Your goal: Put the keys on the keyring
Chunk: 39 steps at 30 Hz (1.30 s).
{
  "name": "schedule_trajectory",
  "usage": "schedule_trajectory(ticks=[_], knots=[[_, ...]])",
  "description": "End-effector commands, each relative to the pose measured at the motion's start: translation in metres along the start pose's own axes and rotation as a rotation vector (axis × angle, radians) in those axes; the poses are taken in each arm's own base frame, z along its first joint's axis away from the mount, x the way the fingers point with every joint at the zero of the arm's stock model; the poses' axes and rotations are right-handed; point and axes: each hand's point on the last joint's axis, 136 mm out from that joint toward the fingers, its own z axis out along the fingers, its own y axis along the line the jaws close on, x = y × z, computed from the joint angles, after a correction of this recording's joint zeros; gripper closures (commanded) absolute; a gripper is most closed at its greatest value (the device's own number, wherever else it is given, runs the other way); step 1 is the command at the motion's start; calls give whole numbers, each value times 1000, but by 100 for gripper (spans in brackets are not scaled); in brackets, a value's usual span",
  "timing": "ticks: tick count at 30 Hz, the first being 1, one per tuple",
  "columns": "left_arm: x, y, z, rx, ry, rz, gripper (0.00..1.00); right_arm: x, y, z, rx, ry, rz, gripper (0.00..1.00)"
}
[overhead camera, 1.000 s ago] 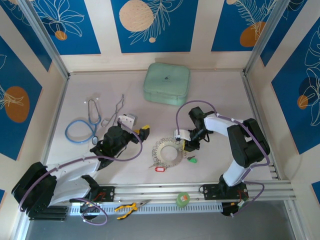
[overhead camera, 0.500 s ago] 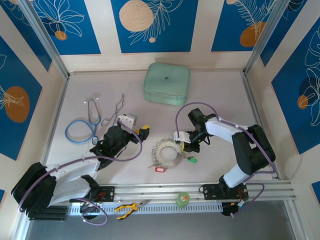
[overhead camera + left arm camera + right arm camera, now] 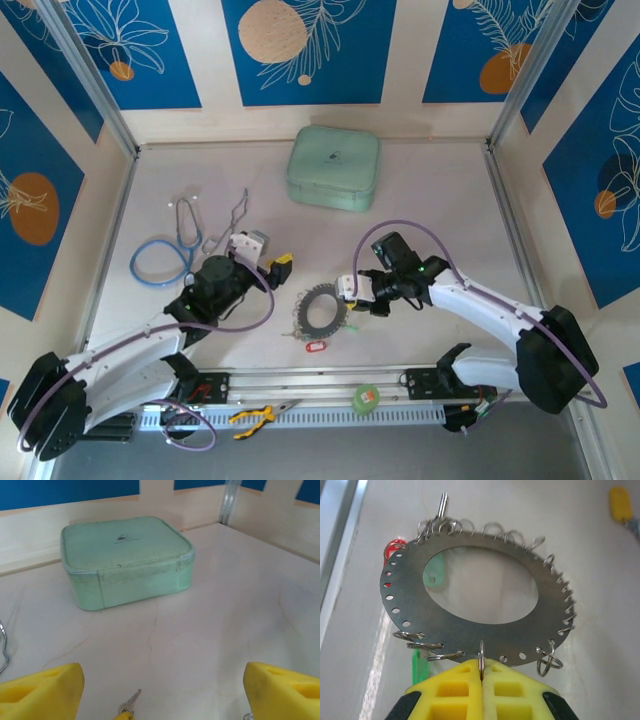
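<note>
Right fingers (image 3: pixel 470 680) clamp shut on the keyring (image 3: pixel 465 635) at its right rim, steadying it. Left fingers (image 3: pixel 45 687) gape wide, empty, near the yellow-headed key (image 3: pixel 126 709). Next, probably: move them to the keyring.

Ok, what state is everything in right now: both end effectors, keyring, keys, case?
left end effector: open, holding nothing
right end effector: shut on the keyring
keyring: pinched by a small loop at its rim
yellow key: lying loose, off the keyring
red key: beside the keyring, attachment unclear
case: closed
</note>
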Motion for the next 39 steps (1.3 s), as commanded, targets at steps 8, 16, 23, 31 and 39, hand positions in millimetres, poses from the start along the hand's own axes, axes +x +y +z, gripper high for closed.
schedule_trajectory(ticks=[8, 16, 23, 31, 39], knots=[[14, -57, -13, 365, 155, 233, 35, -63, 17, 2, -51, -238, -73, 100], [27, -96, -40, 644, 155, 362, 65, -89, 12, 6, -11, -319, -114, 100], [31, -118, -44, 765, 127, 381, 66, -105, 3, -4, 23, -360, -102, 100], [52, -126, -36, 786, 180, 400, 72, -114, 2, -10, 36, -386, -78, 100], [53, -129, -29, 769, 152, 401, 75, -118, 6, -9, 36, -377, -75, 100]])
